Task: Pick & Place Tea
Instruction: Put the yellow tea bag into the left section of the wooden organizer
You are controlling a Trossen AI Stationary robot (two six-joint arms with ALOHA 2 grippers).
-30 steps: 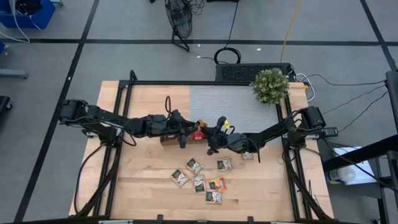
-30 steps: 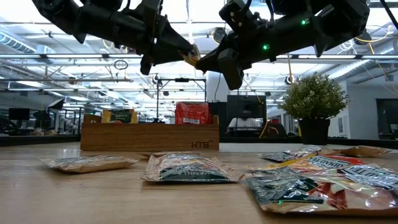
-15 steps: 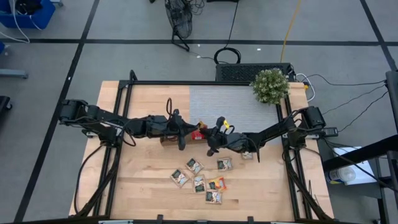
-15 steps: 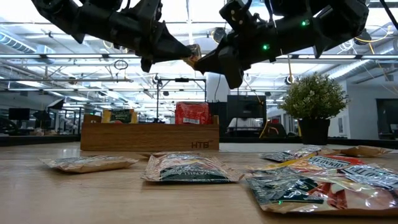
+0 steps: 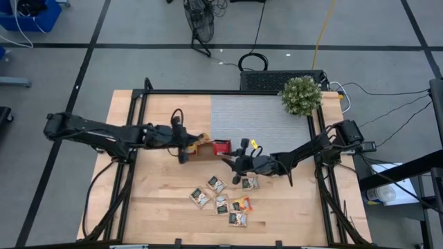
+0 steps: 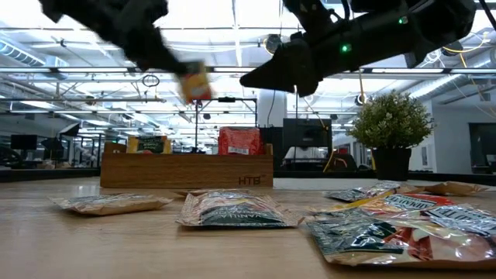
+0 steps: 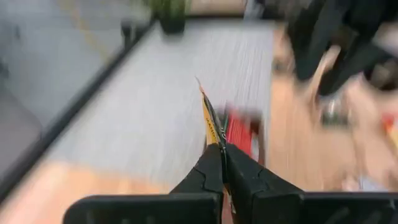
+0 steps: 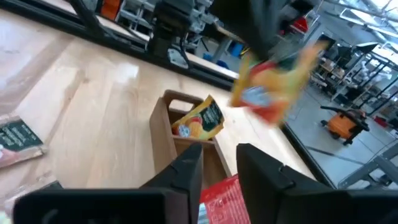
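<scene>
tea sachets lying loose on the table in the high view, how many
6 sachets, clustered on the table's front half; the right arm may hide more.

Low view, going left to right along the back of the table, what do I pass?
Wooden tray with a yellow sachet standing in its left part, then a red sachet in its right part → monitor → potted plant.

Orange-yellow sachet (image 6: pixel 195 81), brown tray (image 6: pixel 186 170)
</scene>
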